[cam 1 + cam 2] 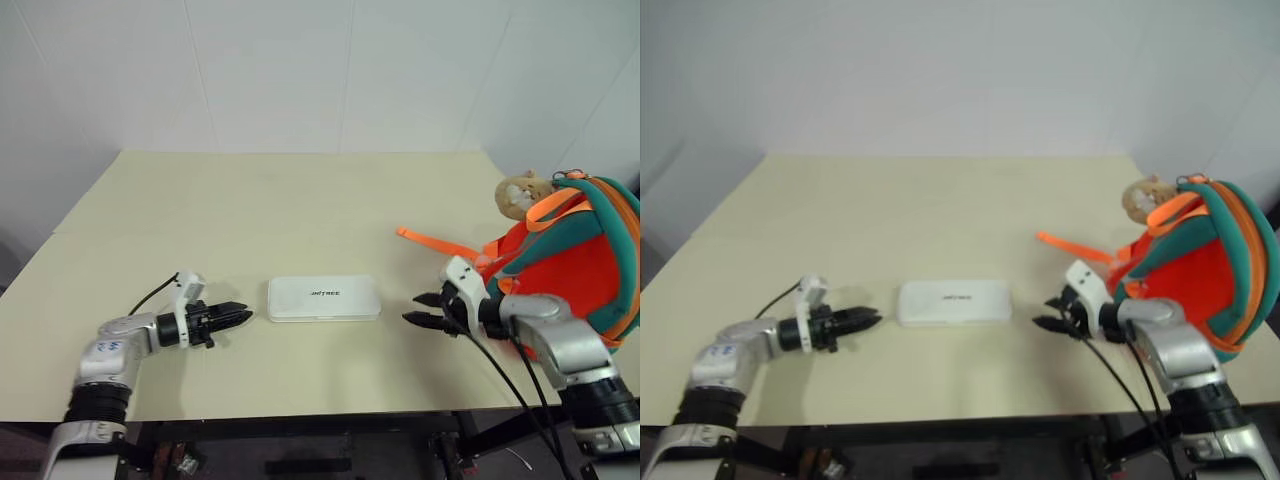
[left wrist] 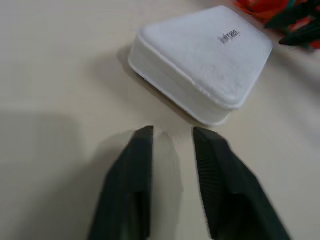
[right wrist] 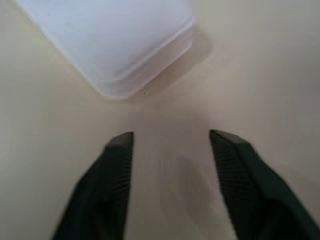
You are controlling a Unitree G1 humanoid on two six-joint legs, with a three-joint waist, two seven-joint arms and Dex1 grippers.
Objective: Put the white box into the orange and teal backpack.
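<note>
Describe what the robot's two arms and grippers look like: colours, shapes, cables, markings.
Both arms are silver-grey metal with ribbed black cuffs near the bottom of the head views. Each ends in a black wrist block with a white bracket on top. The left gripper and right gripper each have two black, tapered fingers with ribbed inner faces. Thin black cables run along both arms. The left forearm bears small blue markings, unreadable.
</note>
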